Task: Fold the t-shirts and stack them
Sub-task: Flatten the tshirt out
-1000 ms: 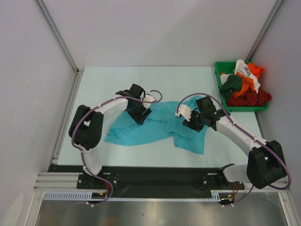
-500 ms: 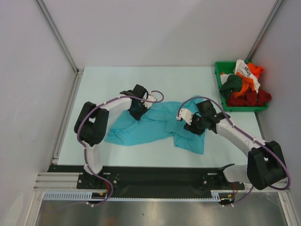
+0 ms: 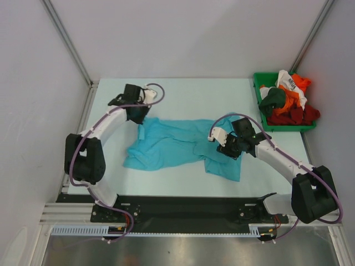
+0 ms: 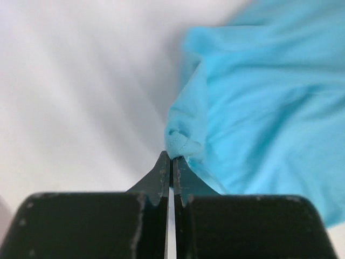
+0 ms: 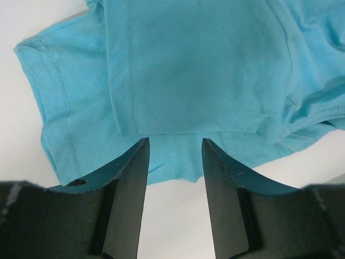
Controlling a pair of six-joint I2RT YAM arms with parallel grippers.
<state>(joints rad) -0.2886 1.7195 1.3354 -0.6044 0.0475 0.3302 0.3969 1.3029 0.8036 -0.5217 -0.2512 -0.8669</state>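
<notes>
Item 1. Turquoise t-shirt (image 3: 177,145): one, lying spread and rumpled across the middle of the table (image 3: 188,91) in the overhead view. Its long side runs from centre left to centre right, and a flap hangs toward the lower right. Its upper-left corner is drawn up into a narrow peak toward the left gripper.

Item 2. Left gripper (image 3: 138,117): in the upper left part of the overhead view, at the shirt's upper-left corner. In the left wrist view (image 4: 171,162) the two fingers are clenched together with no gap, pinching a small bunched fold of the turquoise t-shirt (image 4: 259,108) at its edge. The rest of the cloth fills the right half of that frame, with bare table on the left.

Item 3. Right gripper (image 3: 229,148): right of centre in the overhead view, over the right part of the shirt. In the right wrist view (image 5: 172,145) the fingers stand apart, released, holding nothing. A hemmed edge of the turquoise t-shirt (image 5: 183,70) shows beyond the tips, and a stitched sleeve lies at the left. Whether the tips touch the cloth cannot be told.

Item 4. Green bin (image 3: 258,82): upper right, at the table's far right edge, well apart from the spread shirt. It holds a heap of shirts: orange (image 3: 300,81), white (image 3: 288,87), dark green (image 3: 274,100) and red (image 3: 294,115), spilling over the rim
</notes>
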